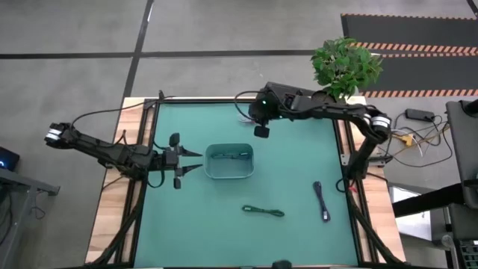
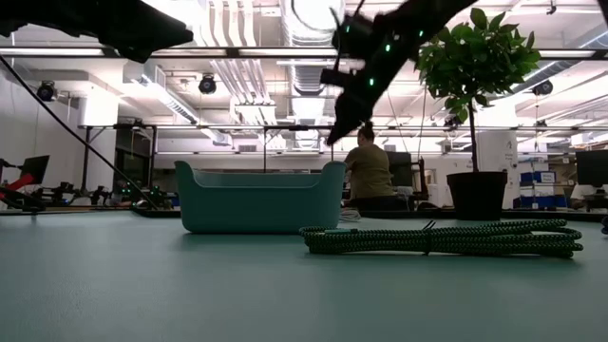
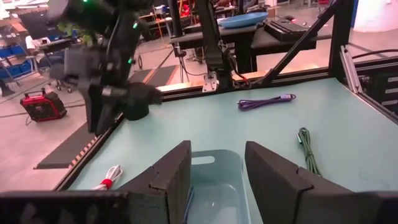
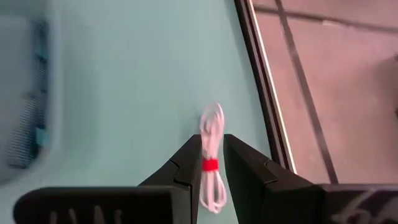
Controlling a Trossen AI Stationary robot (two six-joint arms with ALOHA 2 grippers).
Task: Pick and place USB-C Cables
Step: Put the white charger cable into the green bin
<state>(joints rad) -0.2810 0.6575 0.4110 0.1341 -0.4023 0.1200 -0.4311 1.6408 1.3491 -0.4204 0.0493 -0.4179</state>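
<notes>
We are hovering the right gripper, jaws narrow, over the white cable with its red tie at the teal surface's twelve o'clock edge. Our left gripper, jaws wide, is waiting at the pale teal plastic bin's nine o'clock.

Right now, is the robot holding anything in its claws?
No, nothing yet. The right gripper hangs open over the white bundled cable with the red tie, not squeezing it. The left gripper waits open beside the teal plastic bin.

Four cables: white, green, dark, one binned; one bin.
</notes>
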